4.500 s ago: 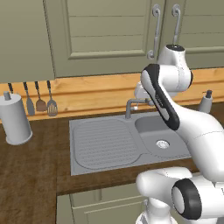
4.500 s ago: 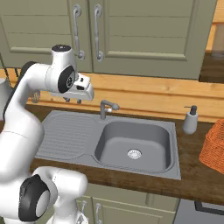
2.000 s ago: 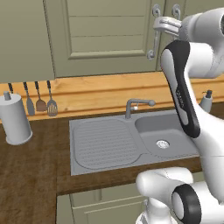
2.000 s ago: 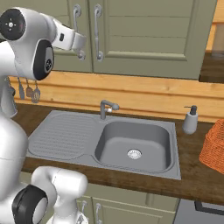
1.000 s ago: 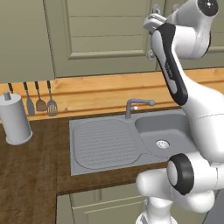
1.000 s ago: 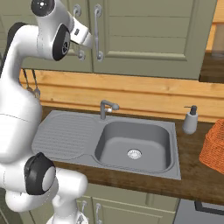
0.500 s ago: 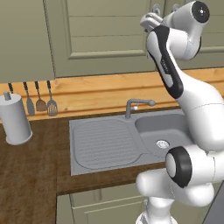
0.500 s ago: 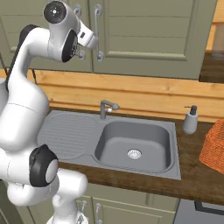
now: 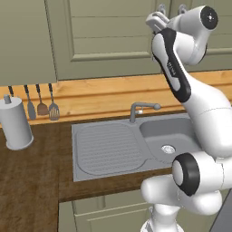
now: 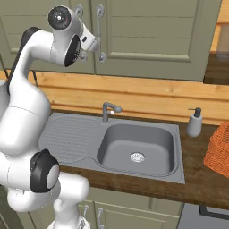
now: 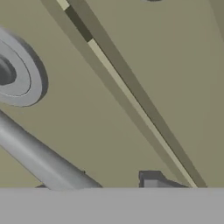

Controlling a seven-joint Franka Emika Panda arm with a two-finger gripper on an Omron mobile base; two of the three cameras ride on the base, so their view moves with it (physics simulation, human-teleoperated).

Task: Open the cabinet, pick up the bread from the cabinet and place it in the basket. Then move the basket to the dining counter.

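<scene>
The cabinet [image 9: 113, 41] [image 10: 152, 36] is on the wall above the sink, both doors closed. My gripper [image 10: 95, 44] [image 9: 156, 19] is raised against the left door's long grey bar handle [image 10: 99, 27]. In the hand view the handle [image 11: 39, 159] slants down towards the gripper [image 11: 98, 186], with its round mount at the left. One fingertip [image 11: 151, 181] stands a little apart from the bar, so the jaws are around it but not tight. The orange basket [image 10: 219, 150] sits on the counter at the far right. The bread is hidden and the dining counter is out of view.
Below the hand lie a grey sink [image 10: 136, 145] with a drainboard and a faucet [image 10: 108, 109]. A soap dispenser [image 10: 194, 123] stands beside the basket. A paper towel roll [image 9: 16, 122] and hanging utensils [image 9: 41, 102] are at the left.
The arm has risen from over the sink to the cabinet doors. In the last second the hand has settled closer onto the handle. The doors remain closed.
</scene>
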